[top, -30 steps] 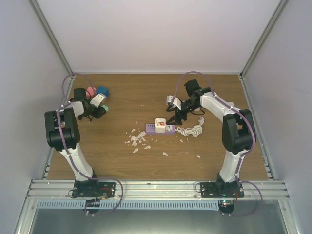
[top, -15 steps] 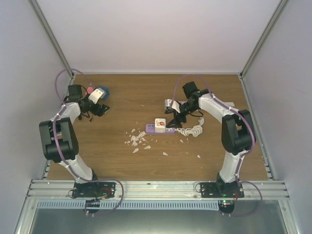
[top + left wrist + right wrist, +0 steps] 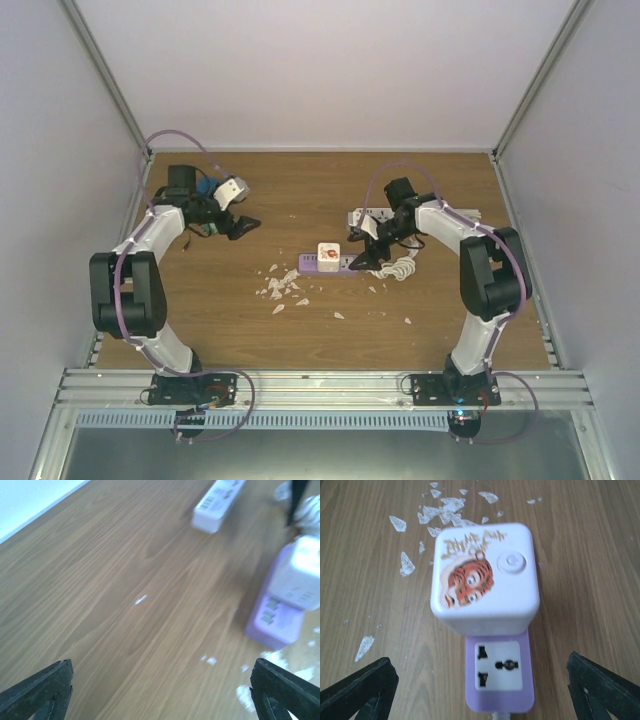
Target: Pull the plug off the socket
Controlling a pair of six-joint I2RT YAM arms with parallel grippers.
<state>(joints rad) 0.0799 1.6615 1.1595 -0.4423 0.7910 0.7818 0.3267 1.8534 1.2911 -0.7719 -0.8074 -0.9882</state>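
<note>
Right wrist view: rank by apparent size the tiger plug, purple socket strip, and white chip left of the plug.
1. tiger plug, nearer the camera.
2. purple socket strip, partly hidden underneath.
3. white chip.

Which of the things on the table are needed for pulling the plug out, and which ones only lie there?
For the job: white plug with the tiger picture; purple socket strip under it; right tool, open, near them.

Only lying there: white socket strip further back; white flakes on the wood; blue thing at the back left.
</note>
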